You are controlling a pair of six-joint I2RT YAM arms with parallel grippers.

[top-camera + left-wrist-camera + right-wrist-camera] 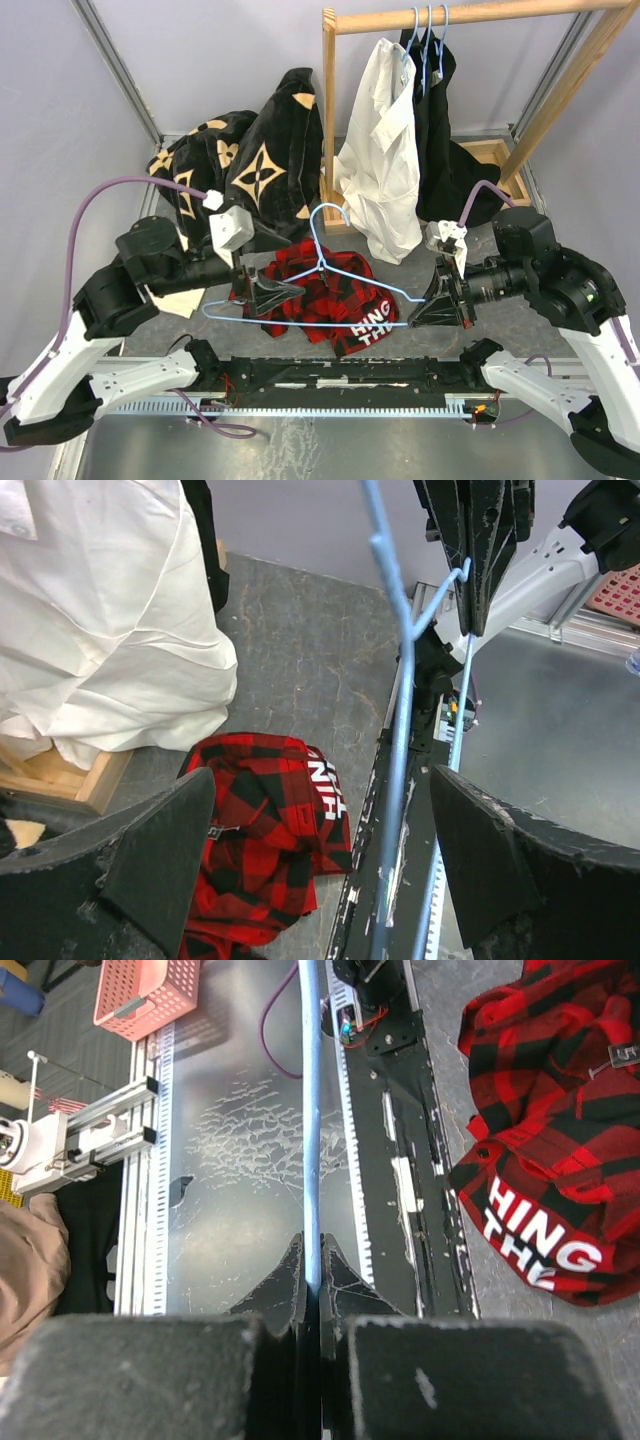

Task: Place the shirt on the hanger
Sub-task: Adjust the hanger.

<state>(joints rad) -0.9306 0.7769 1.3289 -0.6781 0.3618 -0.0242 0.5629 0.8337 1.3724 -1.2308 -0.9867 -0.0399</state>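
While pinched in right jaws, hanger [311, 1110] between spread left jaws.

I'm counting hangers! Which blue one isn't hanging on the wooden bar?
The hanger pinched in the right gripper, over the plaid shirt; the others hook over the rail.

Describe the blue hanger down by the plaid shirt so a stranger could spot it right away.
From the wooden rail at the back, come forward to the red-and-black plaid shirt crumpled on the table. The light-blue wire hanger spans across it, one corner pinched by the right gripper. Unlike the blue hangers on the rail, it carries no clothes.
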